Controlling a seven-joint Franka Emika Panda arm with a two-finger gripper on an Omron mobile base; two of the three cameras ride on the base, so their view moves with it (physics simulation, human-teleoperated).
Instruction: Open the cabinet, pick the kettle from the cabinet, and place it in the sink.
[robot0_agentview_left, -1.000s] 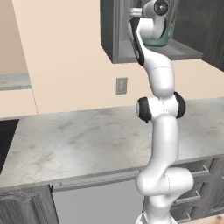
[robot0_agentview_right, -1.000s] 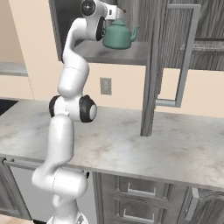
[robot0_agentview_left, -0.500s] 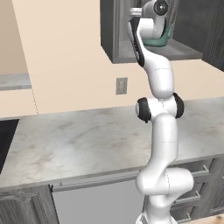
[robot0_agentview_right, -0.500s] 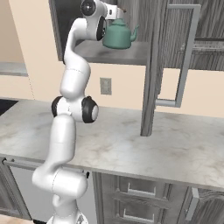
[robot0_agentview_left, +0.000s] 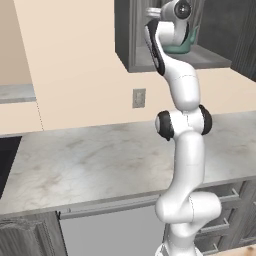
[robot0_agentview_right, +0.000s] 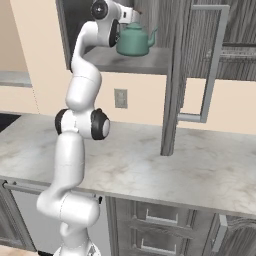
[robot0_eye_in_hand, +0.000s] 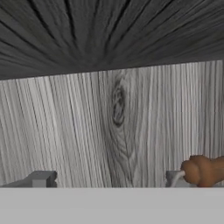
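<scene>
The kettle (robot0_agentview_right: 134, 41) sits on the shelf in the open cabinet (robot0_agentview_right: 150, 60); my pincer (robot0_eye_in_hand: 109, 179) spreads wide apart beside its knob (robot0_eye_in_hand: 199, 170).

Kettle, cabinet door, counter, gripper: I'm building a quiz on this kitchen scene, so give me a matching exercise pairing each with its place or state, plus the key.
Column one:
1. kettle
2. cabinet door
3. counter
4. gripper

Column two:
A. swung open, edge toward the camera in the right base view
B. pale marble, running below the cabinet
C. open, up inside the cabinet beside the kettle's handle knob
D. teal-green, standing on the cabinet shelf

Pairs: 1-D, 2-A, 3-B, 4-C
</scene>
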